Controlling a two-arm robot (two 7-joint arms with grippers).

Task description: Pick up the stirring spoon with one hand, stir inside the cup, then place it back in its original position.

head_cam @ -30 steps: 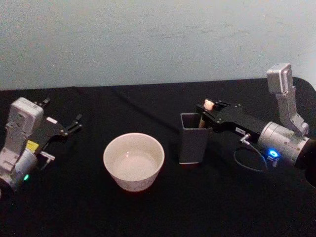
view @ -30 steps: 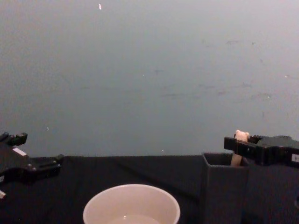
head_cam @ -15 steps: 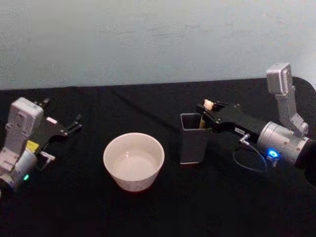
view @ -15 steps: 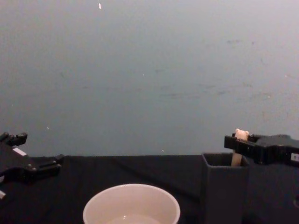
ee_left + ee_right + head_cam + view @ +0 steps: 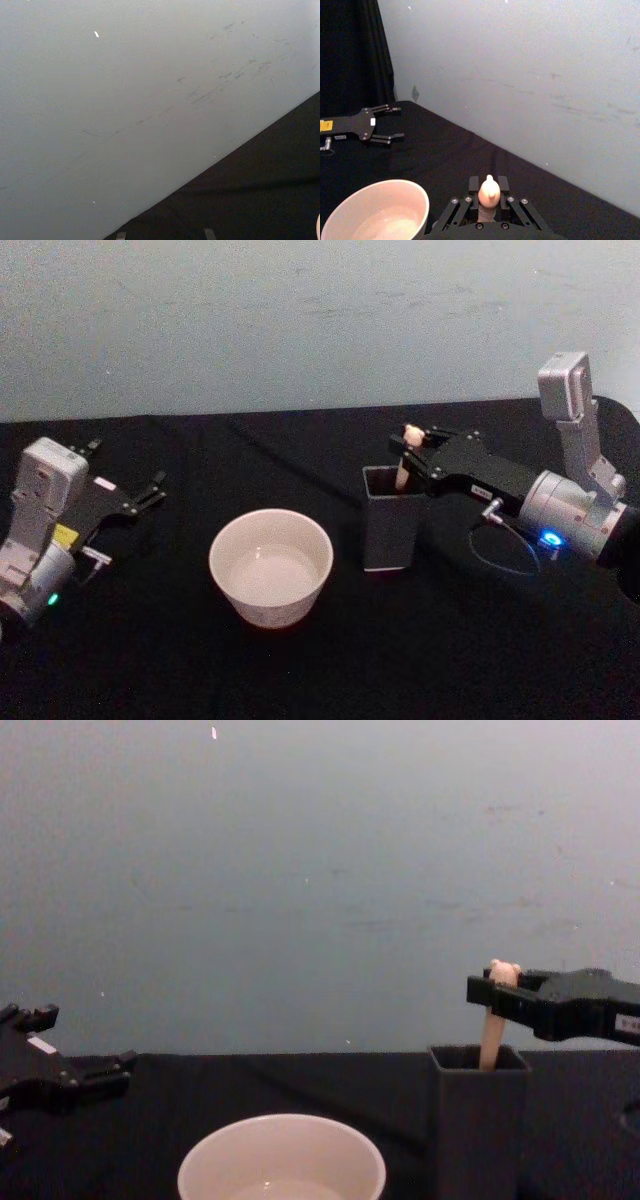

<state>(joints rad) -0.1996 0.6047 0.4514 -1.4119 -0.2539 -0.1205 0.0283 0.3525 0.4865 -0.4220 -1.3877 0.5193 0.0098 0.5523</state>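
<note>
**A:** Where is the stirring spoon [image 5: 403,465] sitting at this point?

**B:** Right of centre in the head view, standing nearly upright in the dark holder [image 5: 388,530]. The right gripper [image 5: 408,445] is pinching the peach handle just under the bear head, with its fingers closed tight on it. The bowl end is hiding inside the holder.

**A:** So I'm judging the lift-out to be the step in hand. How should it go?

**B:** Straight up, I'd say, along the holder's own line, until the bowl is clearing the rim. Swinging toward the cup [image 5: 270,605] too early is risking a snag on the holder's cup-side wall, and that narrow box could end up tipping.

**A:** And the cup?

**B:** It is sitting lower centre, just left of the holder and not touching it, so the path across is looking short.

**A:** Is anything else crowding the black table [image 5: 300,670]?

**B:** The left gripper [image 5: 128,464] is resting at the left edge, fingers spread and holding nothing, well apart from the cup. A thin cable [image 5: 500,560] is looping under the right wrist at lower right, away from that path. The pale wall [image 5: 300,320] is running across the top of the frame.
</note>
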